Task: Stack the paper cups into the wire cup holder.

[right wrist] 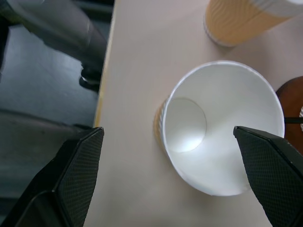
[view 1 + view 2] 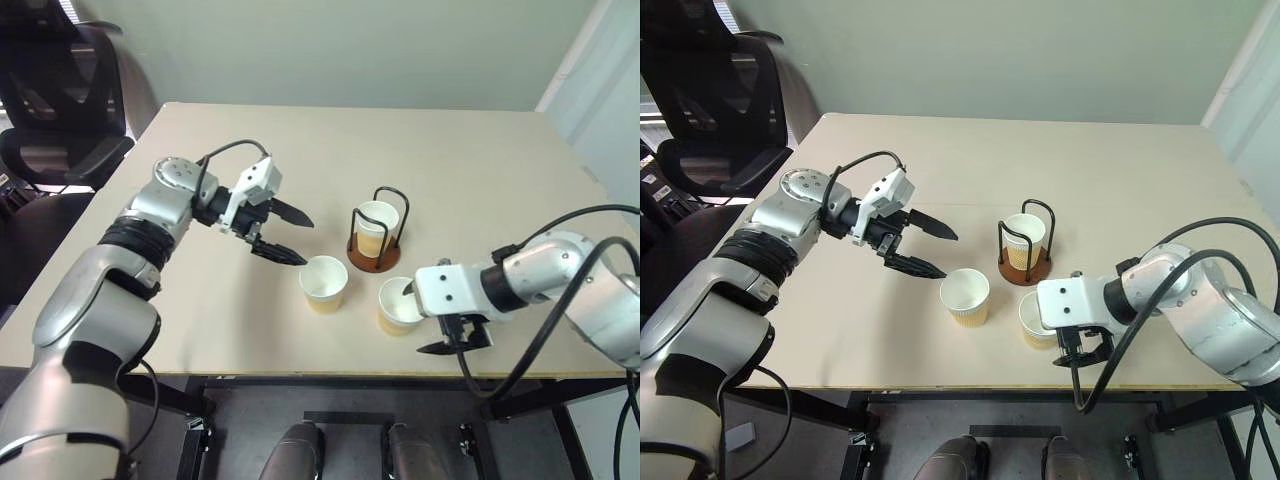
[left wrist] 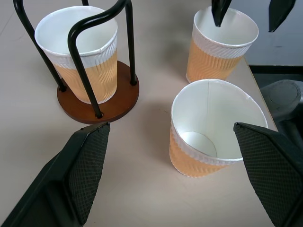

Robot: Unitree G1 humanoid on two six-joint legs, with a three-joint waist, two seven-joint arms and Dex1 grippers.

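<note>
Three tan-walled paper cups stand upright on the beige table. One paper cup (image 2: pixel 376 225) sits inside the black wire cup holder (image 2: pixel 392 200) on its round brown base (image 3: pixel 113 101). A second cup (image 2: pixel 324 283) stands in front of the holder, to its left. My left gripper (image 2: pixel 300 240) hovers open to the left of this cup, pointing at it, with nothing between its fingers. The third cup (image 2: pixel 398 305) is near the table's front edge. Over it my right gripper (image 2: pixel 425 320) is open, one fingertip (image 3: pixel 218 9) above the cup's mouth and the other outside its wall.
A black office chair (image 2: pixel 60 100) stands off the table's far left corner. The table's front edge (image 2: pixel 330 375) runs just in front of the right gripper. Bare tabletop (image 2: pixel 450 150) stretches behind the holder.
</note>
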